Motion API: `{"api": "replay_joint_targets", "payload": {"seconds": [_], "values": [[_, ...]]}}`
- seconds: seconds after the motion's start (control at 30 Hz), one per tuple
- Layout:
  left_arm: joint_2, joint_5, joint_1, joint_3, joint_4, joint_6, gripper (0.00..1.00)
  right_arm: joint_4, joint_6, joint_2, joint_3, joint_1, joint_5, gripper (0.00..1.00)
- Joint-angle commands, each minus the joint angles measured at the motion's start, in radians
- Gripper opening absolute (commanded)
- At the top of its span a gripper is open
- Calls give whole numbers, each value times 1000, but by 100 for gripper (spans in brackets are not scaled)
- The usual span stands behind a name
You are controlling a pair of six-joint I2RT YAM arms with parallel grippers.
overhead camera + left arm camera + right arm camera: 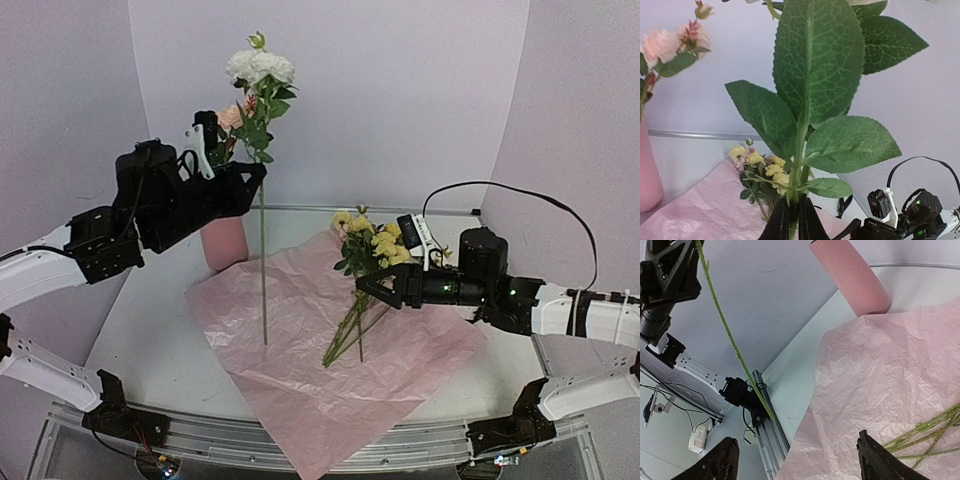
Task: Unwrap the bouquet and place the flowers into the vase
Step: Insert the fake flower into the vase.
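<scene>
My left gripper (252,178) (795,212) is raised and shut on the green stem of a white flower (260,67), whose stem (730,335) hangs straight down over the paper. The pink vase (224,243) (647,170) (852,275) stands behind it, partly hidden by the left arm, with pink blooms (660,42) above its mouth. The bouquet is undone: its crinkled pink paper (320,350) (890,390) lies flat. Yellow flowers (380,245) (760,167) rest on it. My right gripper (368,288) (800,465) is open and empty, just above their stems (930,432).
Lilac walls close in the back and both sides. A metal rail (300,455) (765,425) runs along the near table edge. The paper's near corner overhangs that rail. A black cable (520,195) arcs over the right arm.
</scene>
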State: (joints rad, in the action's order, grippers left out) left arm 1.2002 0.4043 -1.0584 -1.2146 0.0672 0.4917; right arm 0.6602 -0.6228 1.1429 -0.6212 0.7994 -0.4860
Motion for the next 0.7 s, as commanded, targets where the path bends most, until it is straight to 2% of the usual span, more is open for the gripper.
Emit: {"api": "replay_joint_targets", "payload": {"seconds": [0.0,0.2,0.33,0.43,0.67], "values": [[-94,211,3,-56,5,-149,0,21,13,4,-43,5,7,82],[-76,416,3,-164,-38,-377,0,12,11,2,-48,5,10,82],[-47,482,6,-194,-234,-652,0,0,11,-9,-46,6,18,82],[0,476,45,-259,-319,-801,0,-6,11,-20,-42,5,26,82],[122,326,222,-437,-336,-868,0,-23,11,-39,-43,5,38,82]]}}
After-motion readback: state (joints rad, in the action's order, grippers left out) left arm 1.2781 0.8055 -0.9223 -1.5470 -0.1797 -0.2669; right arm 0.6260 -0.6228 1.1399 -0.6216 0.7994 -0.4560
